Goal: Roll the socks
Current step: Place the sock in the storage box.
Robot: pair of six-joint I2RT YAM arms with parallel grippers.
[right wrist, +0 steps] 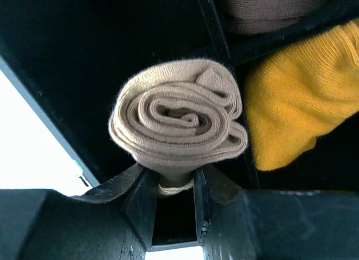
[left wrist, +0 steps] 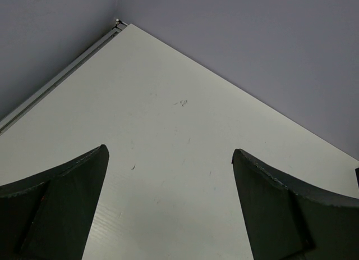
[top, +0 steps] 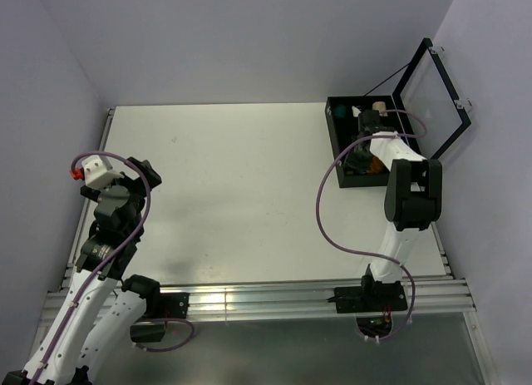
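Subject: the plain tan fabric sock [right wrist: 178, 111]. It is wound into a tight spiral roll, its coils plain in the right wrist view. It sits inside a compartment of the black rectangular divided box [right wrist: 216, 41]. Whether it rests on the floor or hangs just above it cannot be told.

The right gripper [right wrist: 175, 178] grasps the roll at 6 o'clock, one finger pressed to each side of its narrow lower end.

Progress, as judged: this one sock is rolled. The mustard-orange knit sock [right wrist: 297, 103], at 3 o'clock of the roll across a divider, lies bunched and shows no coil, so it appears unrolled. A grey-brown fabric piece [right wrist: 269, 7] at 1 o'clock is cut off by the frame, and its state cannot be told. At least one sock looks left to do.

Containers: in the top view the box stands at 2 o'clock on the white table [top: 241, 185], with its clear hinged lid [top: 432, 98] standing open. At the far end lie a small teal bundle [top: 340, 113], a white bundle [top: 357, 111] and a cream bundle [top: 378, 107].

The left gripper [left wrist: 169, 153] hovers over bare table at 9 o'clock, jaws spread wide and empty, well apart from the box.
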